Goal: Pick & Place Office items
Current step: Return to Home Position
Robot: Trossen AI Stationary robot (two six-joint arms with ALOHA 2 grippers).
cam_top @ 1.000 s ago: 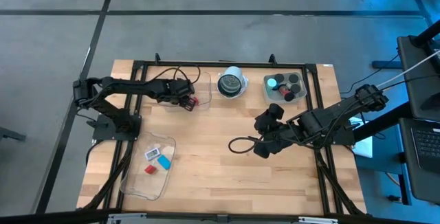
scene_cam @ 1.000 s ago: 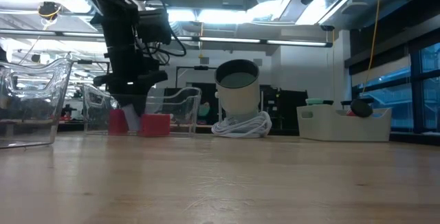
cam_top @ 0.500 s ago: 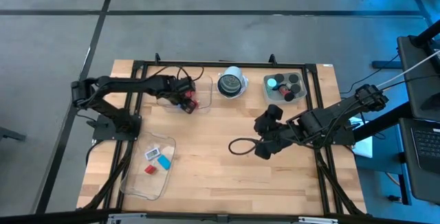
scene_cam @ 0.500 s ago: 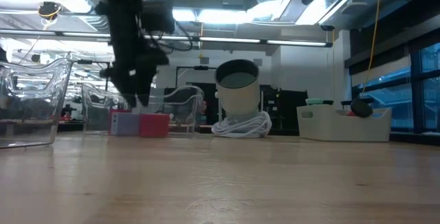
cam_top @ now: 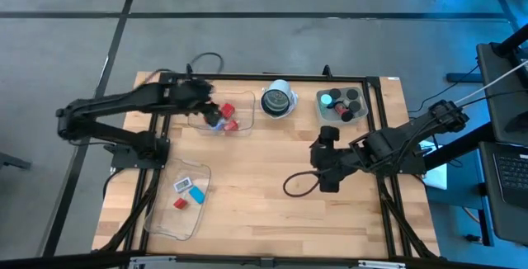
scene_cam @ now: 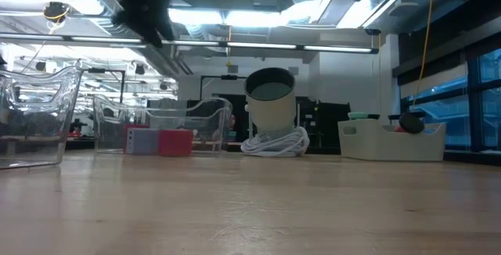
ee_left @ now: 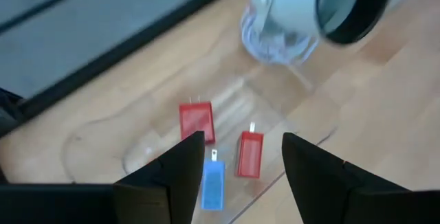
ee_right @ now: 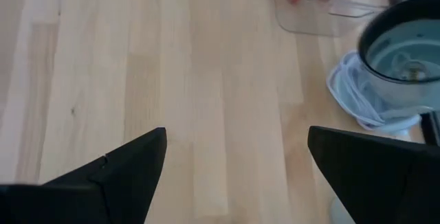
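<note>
Your left tool [ee_left: 242, 143], open, overlooks the clear plastic tray [ee_left: 84, 132]: two red blocks [ee_left: 196, 119], one blue rectangle [ee_left: 212, 184]. Right tool [ee_right: 235, 136] open.

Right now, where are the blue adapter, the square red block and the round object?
blue adapter [ee_left: 212, 185], left wrist view, its middle.
square red block [ee_left: 196, 121], left wrist view, its middle.
round object [scene_cam: 271, 114], low view, its pale side.

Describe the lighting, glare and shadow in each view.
Low view: ceiling strip lights glare, silhouetting the left arm. Left wrist view: the clear tray shows pale reflections beneath the open left claw. Right wrist view: the open right claw reads dark against the bright table.
</note>
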